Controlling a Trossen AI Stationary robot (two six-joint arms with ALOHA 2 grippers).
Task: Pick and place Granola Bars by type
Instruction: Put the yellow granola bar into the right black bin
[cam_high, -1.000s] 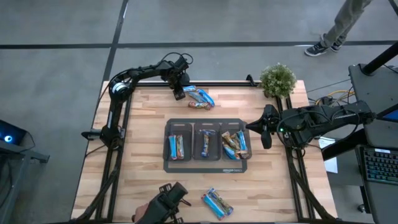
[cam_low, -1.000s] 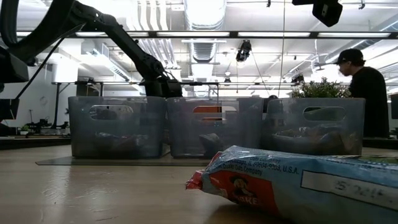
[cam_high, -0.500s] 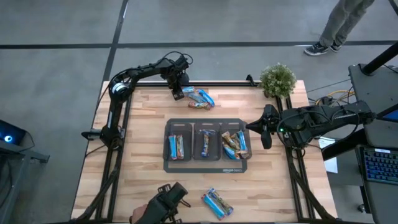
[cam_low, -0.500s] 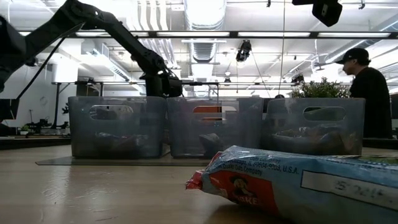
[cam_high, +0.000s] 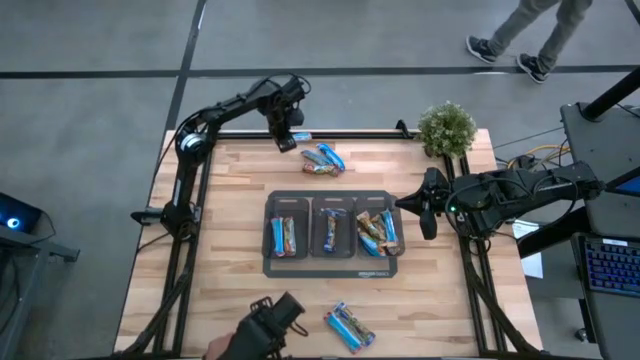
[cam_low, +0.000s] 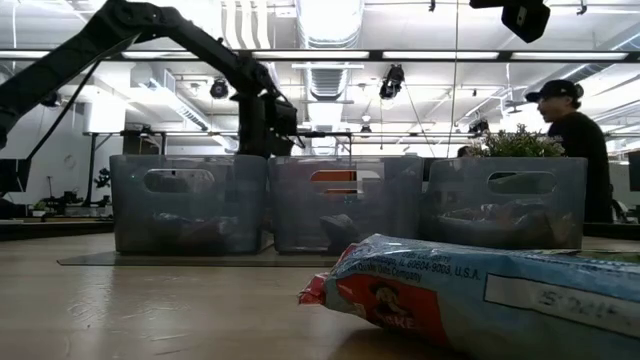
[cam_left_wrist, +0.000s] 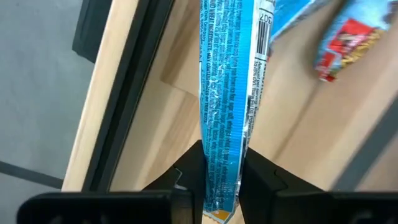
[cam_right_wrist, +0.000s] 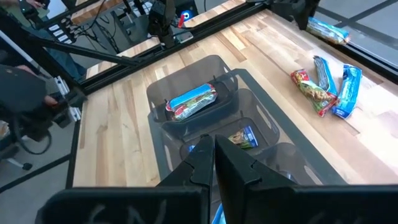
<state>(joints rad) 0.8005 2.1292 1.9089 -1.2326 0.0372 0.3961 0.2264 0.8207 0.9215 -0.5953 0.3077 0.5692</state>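
Note:
My left gripper (cam_high: 287, 132) is above the table's far edge, shut on a light blue granola bar (cam_left_wrist: 229, 87); in the low view it (cam_low: 262, 120) hangs behind the bins. Three more bars (cam_high: 322, 158) lie on the wood just right of it. Another two bars (cam_high: 350, 327) lie by the near edge, and one fills the low view's foreground (cam_low: 480, 300). A dark tray (cam_high: 333, 268) carries three clear bins with bars in them: left (cam_high: 285, 236), middle (cam_high: 331, 230), right (cam_high: 377, 232). My right gripper (cam_high: 430, 212), shut and touching nothing, waits right of the tray. My left gripper pinches the light blue bar by one end (cam_left_wrist: 222, 152) between its two fingers (cam_left_wrist: 261, 177), which lie on the bar's two long edges. The bar sticks out sideways from the fingertips, roughly level. It is lifted clear of the table.
A small potted plant (cam_high: 445, 127) stands at the far right corner. A dark device (cam_high: 268, 322) sits at the near edge, left of the two bars. A person walks on the floor beyond the table (cam_high: 505, 28). Bare wood lies left of the tray (cam_high: 215, 230).
My left gripper, shut on the light blue bar, has risen from the group of bars at the far edge and drawn slightly toward that edge. The bar has come off the wood and is lifted clear; the other bars stayed where they were.

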